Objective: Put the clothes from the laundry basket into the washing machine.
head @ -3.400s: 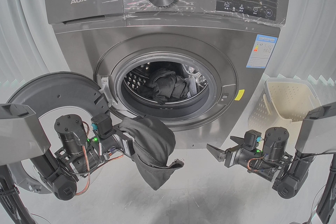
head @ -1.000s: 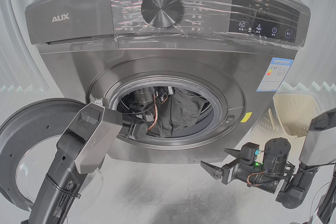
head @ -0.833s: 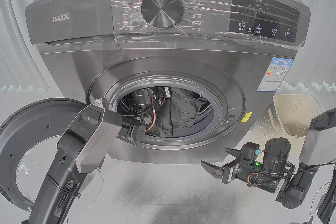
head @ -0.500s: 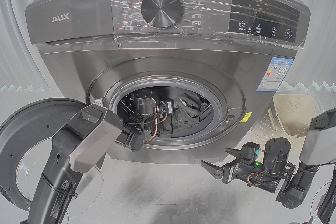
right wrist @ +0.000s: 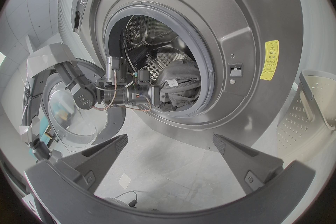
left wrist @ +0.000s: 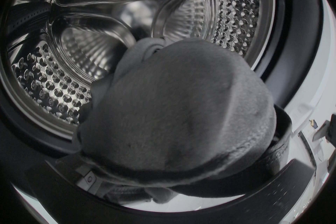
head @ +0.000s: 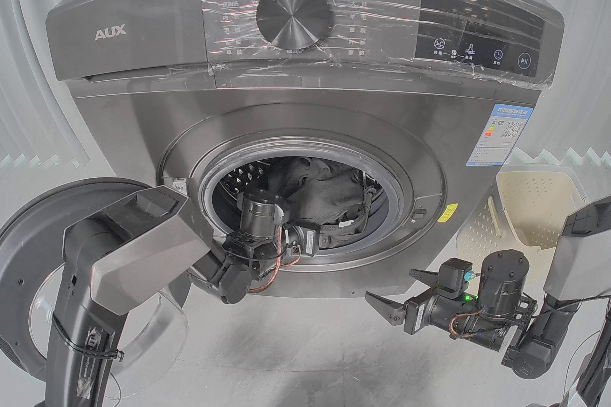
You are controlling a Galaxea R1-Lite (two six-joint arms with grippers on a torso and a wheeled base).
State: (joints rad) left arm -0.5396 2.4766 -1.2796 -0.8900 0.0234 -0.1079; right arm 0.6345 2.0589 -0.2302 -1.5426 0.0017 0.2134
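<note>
A dark grey garment [head: 324, 192] lies bunched in the drum mouth of the washing machine [head: 293, 109], its hem hanging over the door seal. My left gripper [head: 320, 240] sits at the lower rim of the opening, right against this cloth. In the left wrist view the garment [left wrist: 182, 112] covers everything close to the camera, with the steel drum [left wrist: 87, 42] behind it. The right wrist view shows the left gripper [right wrist: 161, 95] pressed against the garment [right wrist: 180, 77]. My right gripper [head: 394, 290] hangs open and holds nothing, low in front of the machine's right side.
The round door [head: 38, 249] stands swung open at the left, beside my left arm. A cream laundry basket [head: 541, 205] stands on the floor to the right of the machine, behind my right arm. Bare grey floor [head: 318, 344] lies in front.
My left arm has drawn back from deep inside the drum to its front rim. The garment has slumped lower in the opening. The right arm has not moved.
</note>
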